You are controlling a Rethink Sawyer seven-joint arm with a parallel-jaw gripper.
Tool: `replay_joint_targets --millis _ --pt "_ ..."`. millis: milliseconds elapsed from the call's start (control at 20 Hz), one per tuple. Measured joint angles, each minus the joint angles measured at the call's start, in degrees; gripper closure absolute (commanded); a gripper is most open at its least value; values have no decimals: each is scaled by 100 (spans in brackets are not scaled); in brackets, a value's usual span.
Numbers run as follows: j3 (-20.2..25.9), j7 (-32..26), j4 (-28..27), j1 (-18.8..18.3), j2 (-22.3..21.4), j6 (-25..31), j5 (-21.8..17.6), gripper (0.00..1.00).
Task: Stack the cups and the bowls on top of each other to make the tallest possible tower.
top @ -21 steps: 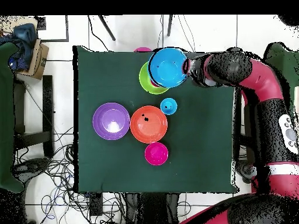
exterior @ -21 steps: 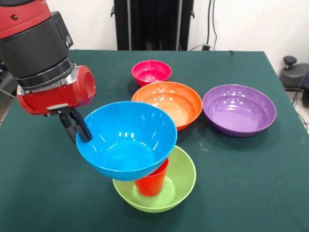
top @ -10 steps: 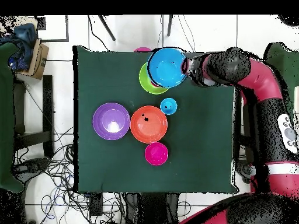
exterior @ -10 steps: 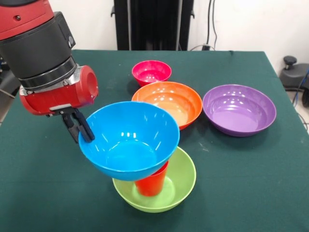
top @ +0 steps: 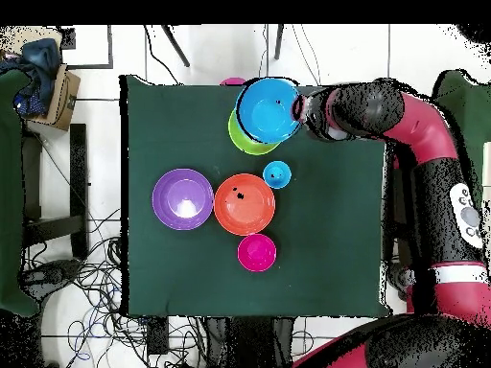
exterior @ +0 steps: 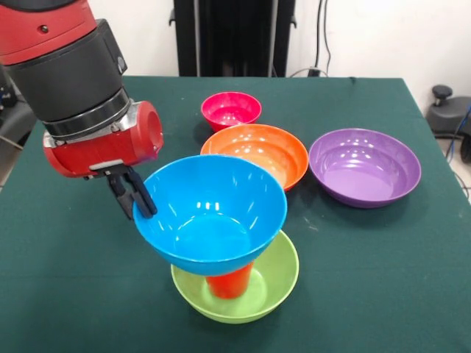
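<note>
Blue bowl [exterior: 213,213], its rim pinched by the gripper [exterior: 138,197], hangs over the red cup [exterior: 229,281] in the lime green bowl [exterior: 276,283] at the tabletop's edge. Best centre it, level, before letting go.

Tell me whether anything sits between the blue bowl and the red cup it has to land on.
Nothing visible does. The gripper holds the blue bowl by its rim right over the red cup, which stands in the green bowl.

No legible text, label or number anywhere.
</note>
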Motion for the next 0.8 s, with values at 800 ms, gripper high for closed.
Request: replay_joint_targets --millis 800 --pt "0 0 0 95 0 0 0 100"
